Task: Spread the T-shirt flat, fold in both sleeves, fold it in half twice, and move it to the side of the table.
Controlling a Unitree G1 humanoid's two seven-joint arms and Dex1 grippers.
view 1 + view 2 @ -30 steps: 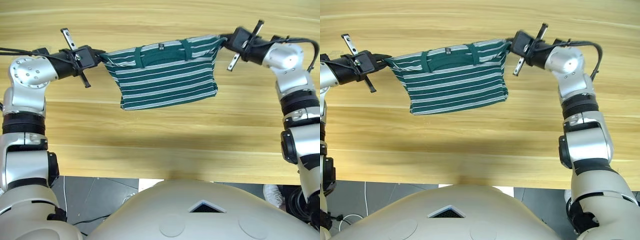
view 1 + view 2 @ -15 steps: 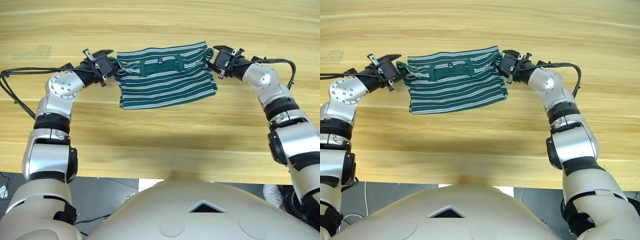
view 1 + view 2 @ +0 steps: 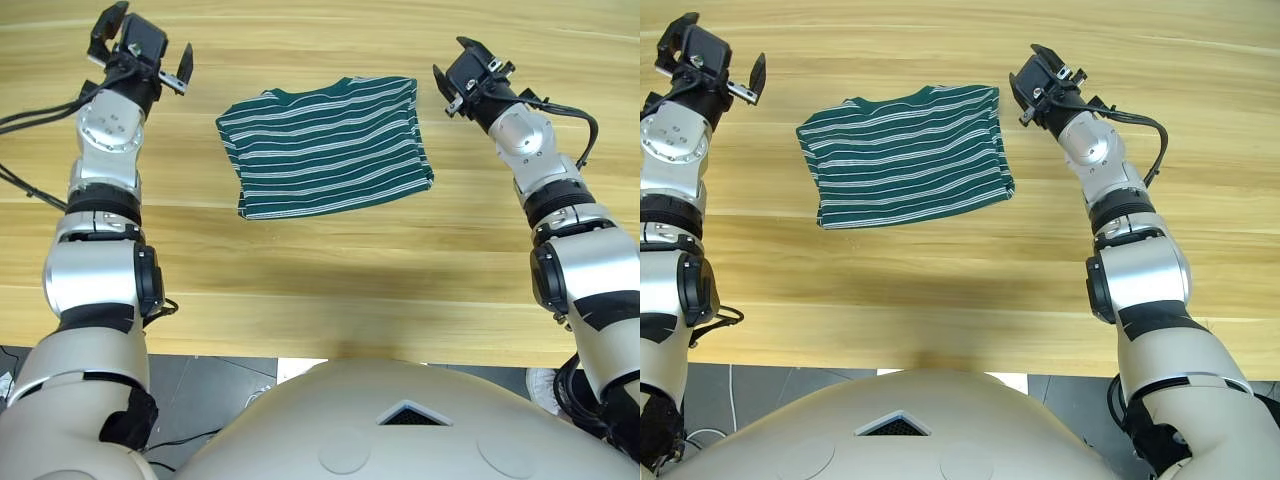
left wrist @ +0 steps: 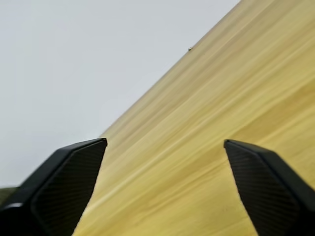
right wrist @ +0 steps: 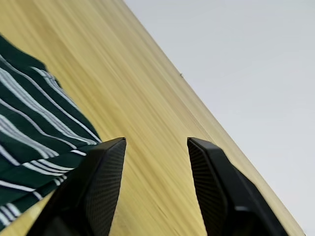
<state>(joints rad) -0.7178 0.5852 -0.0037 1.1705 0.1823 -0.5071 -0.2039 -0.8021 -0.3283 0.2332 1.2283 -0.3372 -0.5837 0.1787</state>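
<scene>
A folded green T-shirt (image 3: 325,145) with white stripes lies flat on the wooden worktop (image 3: 320,275). The left end effector (image 3: 146,42) and right end effector (image 3: 460,68) flank it, fingers spread, both clear of the cloth.

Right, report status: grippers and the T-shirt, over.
Left gripper open, empty. Right gripper open, empty, beside the T-shirt's corner. T-shirt folded, flat on the table.

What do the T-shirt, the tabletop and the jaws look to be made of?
T-shirt: soft knit fabric, likely cotton jersey; green with thin white stripes, matte, lying limp in layers. Table: light wood or wood-look laminate, smooth with a slight sheen; long straight grain lines. Left gripper jaws: black, finely woven-textured, perhaps carbon-fibre or patterned plastic.
</scene>
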